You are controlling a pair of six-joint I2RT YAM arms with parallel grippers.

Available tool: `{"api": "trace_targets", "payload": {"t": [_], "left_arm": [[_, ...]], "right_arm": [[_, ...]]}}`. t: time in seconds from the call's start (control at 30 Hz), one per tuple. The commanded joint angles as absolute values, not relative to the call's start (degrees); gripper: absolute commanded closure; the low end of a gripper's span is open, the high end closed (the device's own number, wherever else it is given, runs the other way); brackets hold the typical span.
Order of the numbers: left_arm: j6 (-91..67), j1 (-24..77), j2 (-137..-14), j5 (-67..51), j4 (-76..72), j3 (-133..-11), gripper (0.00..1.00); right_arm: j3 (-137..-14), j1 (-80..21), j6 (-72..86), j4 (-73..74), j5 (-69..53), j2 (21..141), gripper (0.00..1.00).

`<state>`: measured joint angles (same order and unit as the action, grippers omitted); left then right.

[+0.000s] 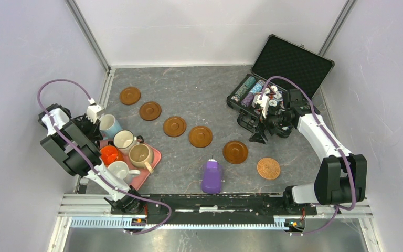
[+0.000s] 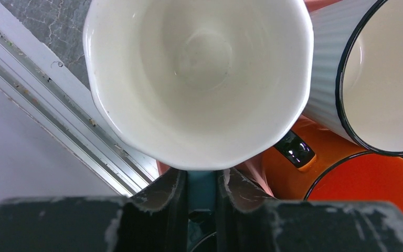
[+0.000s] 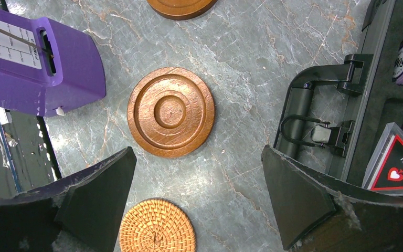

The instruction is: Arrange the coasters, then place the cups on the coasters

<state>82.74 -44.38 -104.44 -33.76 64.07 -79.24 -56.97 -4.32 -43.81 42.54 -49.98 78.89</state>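
**A:** Which cup is in hand, and where is it?

**B:** The left gripper (image 1: 93,113) is closed almost fully on a narrow blue-green part just under the rim of the light blue ceramic mug (image 1: 110,126) with the white inside. I take that part to be its handle. The mug stands upright at the far end of the pink rounded-square tray (image 1: 156,154), at the left of the grey stone-look worktop (image 1: 199,89).

**A:** Which way must it go?

**B:** Rightward and a little away from the bases. The round dark wooden coasters (image 1: 175,126) with raised rims run in a slanting line from far left to near right. The far-left coaster (image 1: 130,95) lies nearest this mug, and the left arm (image 1: 65,147) is much the nearer to it.

**A:** The other side?

**B:** The right gripper (image 3: 198,152) hangs spread wide with nothing in it, above the near-right wooden coaster (image 3: 171,111), beside the open black case (image 1: 294,63).

**A:** Counts?

**B:** Five wooden coasters and one lighter woven coaster (image 1: 268,168) make six, all bare. I count five mugs on the tray:
- the blue mug
- a cream mug (image 1: 123,140) with a dark rim
- an orange mug (image 1: 109,155)
- a beige mug (image 1: 140,156)
- a white mug (image 1: 119,170)

I cannot find a sixth; the arm covers part of the tray.
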Motion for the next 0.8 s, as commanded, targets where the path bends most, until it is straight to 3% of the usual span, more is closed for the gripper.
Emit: {"api": "trace_targets", "payload": {"t": [0.0,0.43,0.77], "left_arm": [[81.33,-44.67,-103.56,-37.34,64.07,-80.07,0.94],[76.93,-45.81,-99.19,-47.43,63.12,-82.93,0.98],[69.63,-43.4,-100.07,-50.67,63.11,-92.56,0.98]], "right_arm": [[-56.75,-3.91,-44.27,42.19,-51.02,79.3,0.02],[-58.61,-2.76,-44.25,41.9,-51.67,79.33,0.02],[-61.8,-0.89,-44.26,42.5,-53.92,81.15,0.02]]}}
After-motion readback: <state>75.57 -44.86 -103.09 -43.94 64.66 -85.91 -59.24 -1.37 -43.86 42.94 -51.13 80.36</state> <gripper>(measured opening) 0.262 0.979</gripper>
